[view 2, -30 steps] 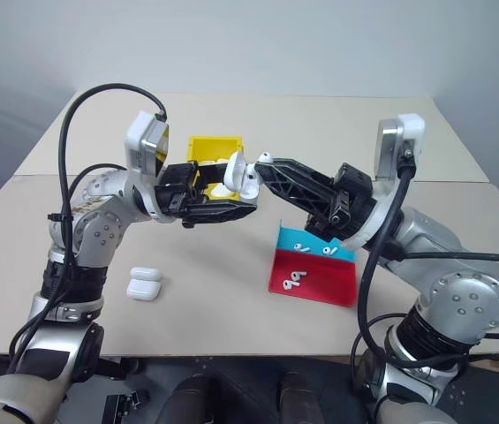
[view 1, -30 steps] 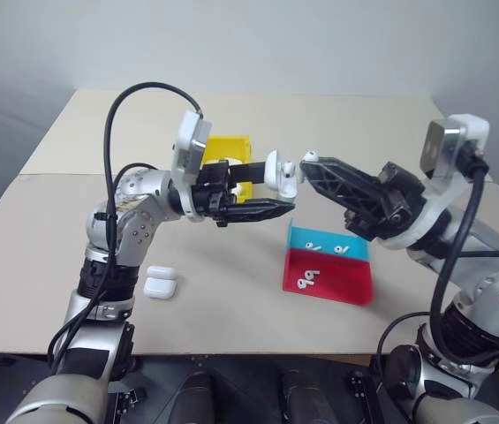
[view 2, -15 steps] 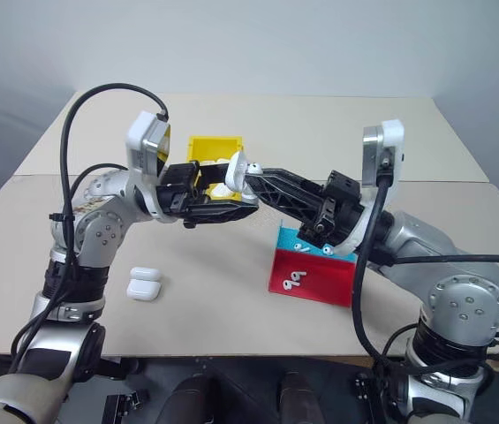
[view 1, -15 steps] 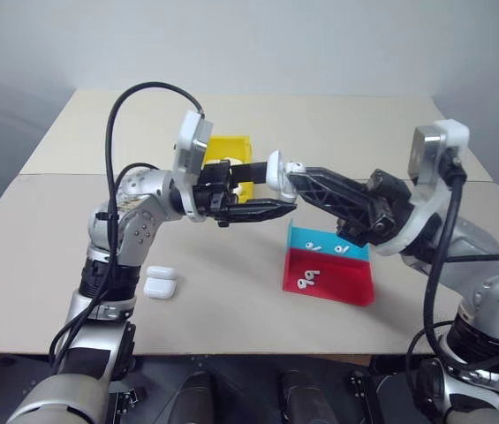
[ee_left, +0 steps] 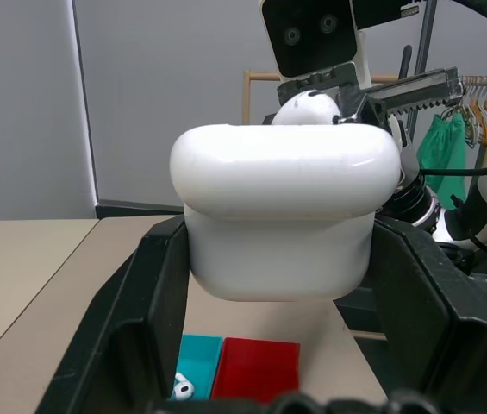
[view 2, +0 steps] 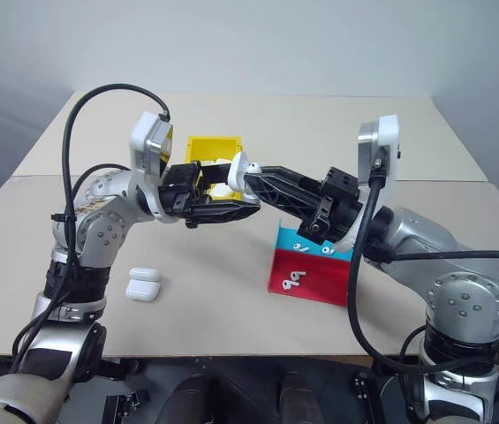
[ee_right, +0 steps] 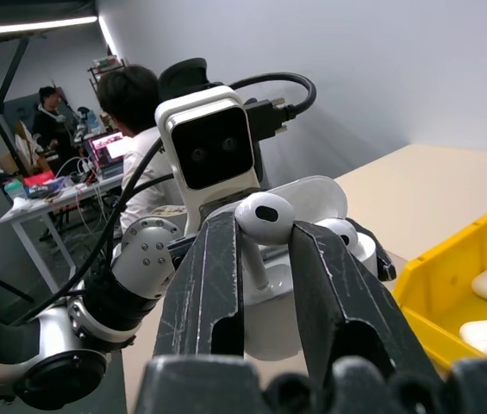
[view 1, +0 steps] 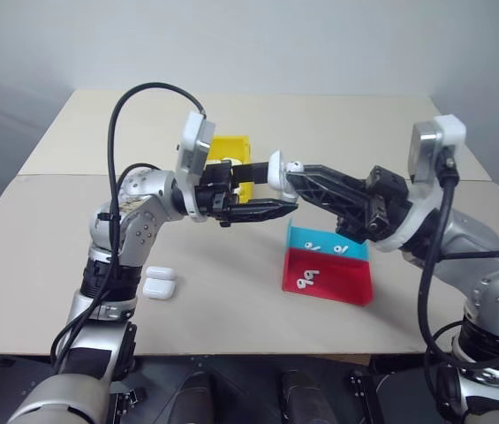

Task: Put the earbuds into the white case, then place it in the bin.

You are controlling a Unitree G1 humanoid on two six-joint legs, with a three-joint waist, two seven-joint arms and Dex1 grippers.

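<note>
You can't read the small white bits on the tray [view 1: 328, 269] at five o'clock; the bin [view 1: 230, 148] at twelve is half hidden behind the left gripper [view 1: 271, 196].

No readable text, label, brand or number shows anywhere; the white shapes on the red and blue tray [view 1: 328, 276] are earbuds [view 1: 306, 281].

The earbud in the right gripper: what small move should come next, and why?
Probably ease the right gripper down so the earbud slides stem-first into the open white case. The left gripper holds that case up above the table, and the earbud hangs just above the opening, not yet seated.
</note>
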